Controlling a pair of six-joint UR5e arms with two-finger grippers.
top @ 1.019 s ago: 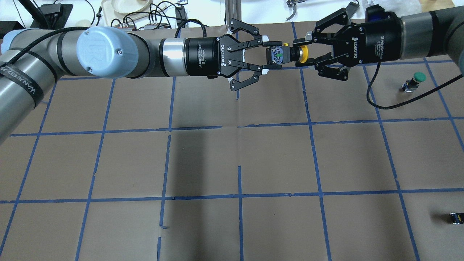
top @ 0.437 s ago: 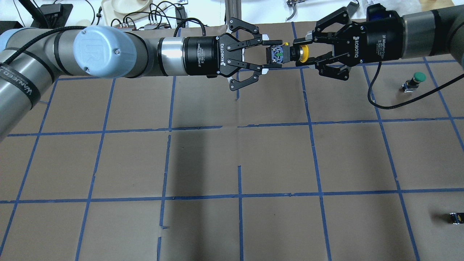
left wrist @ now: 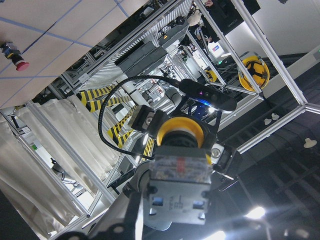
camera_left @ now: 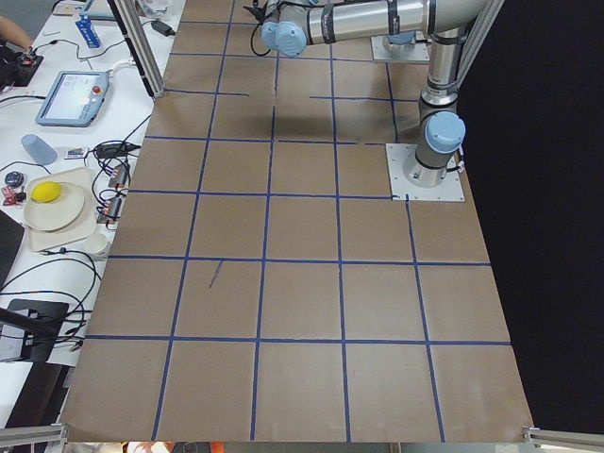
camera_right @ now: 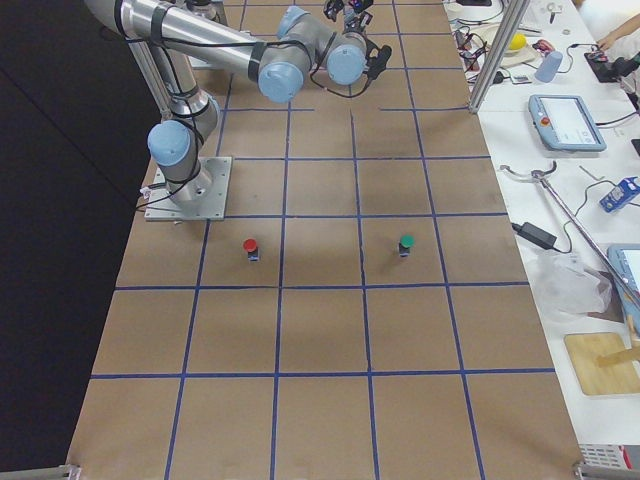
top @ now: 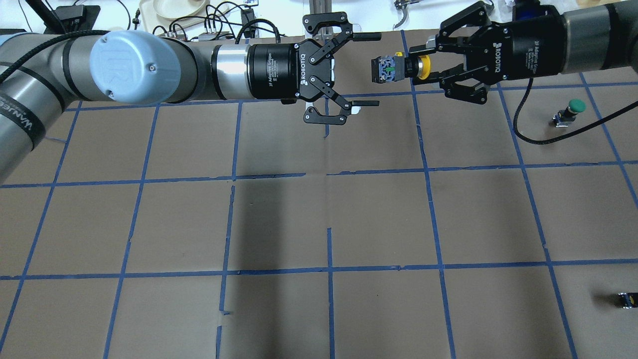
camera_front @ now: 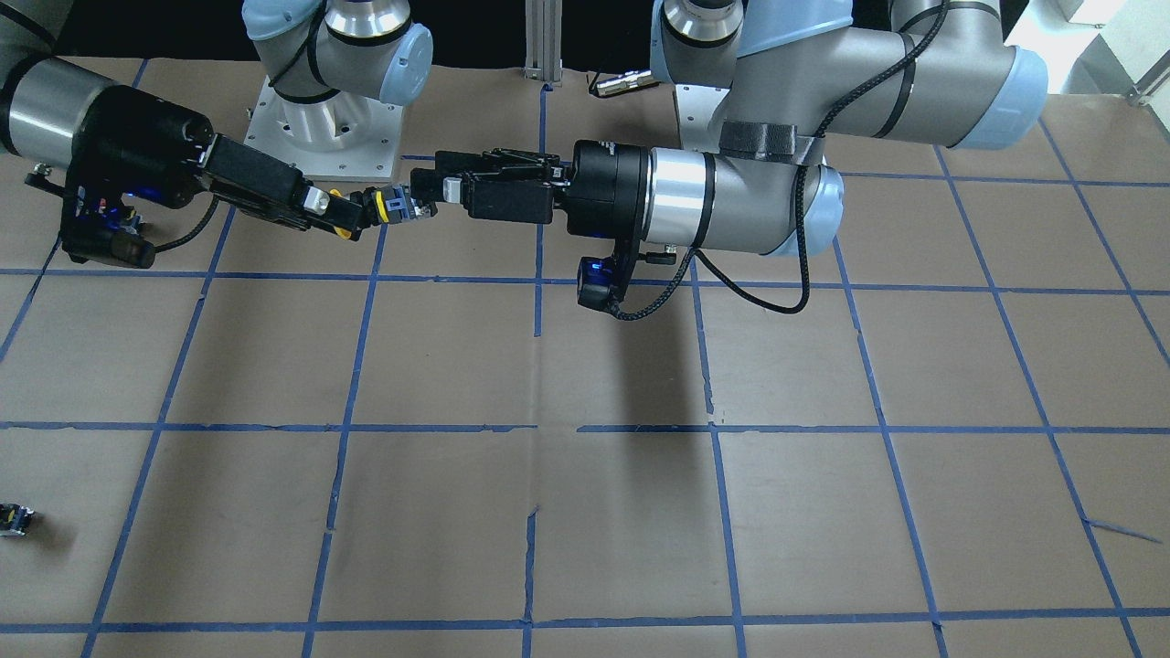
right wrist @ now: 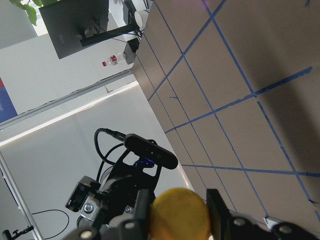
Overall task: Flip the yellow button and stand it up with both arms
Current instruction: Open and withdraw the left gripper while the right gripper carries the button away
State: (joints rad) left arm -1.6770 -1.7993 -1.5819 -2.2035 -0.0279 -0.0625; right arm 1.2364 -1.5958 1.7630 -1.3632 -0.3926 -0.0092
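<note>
The yellow button hangs in the air over the table's far edge, lying sideways with its black-and-silver body towards my left arm. My right gripper is shut on its yellow cap end. My left gripper is wide open, one finger on each side of the body's end, not touching it. In the front-facing view the button sits between the right gripper and the left gripper. The left wrist view shows the button's underside. The right wrist view shows the cap between my fingers.
A green-capped button stands at the right of the brown, blue-taped table. A red-capped button stands near it. In the top view only its body shows, at the near right. Cables and a tray lie beyond the far edge.
My left gripper has opened and let go of the button's body, and has drawn back a little. My right gripper still holds the button and has shifted slightly towards the far edge.
</note>
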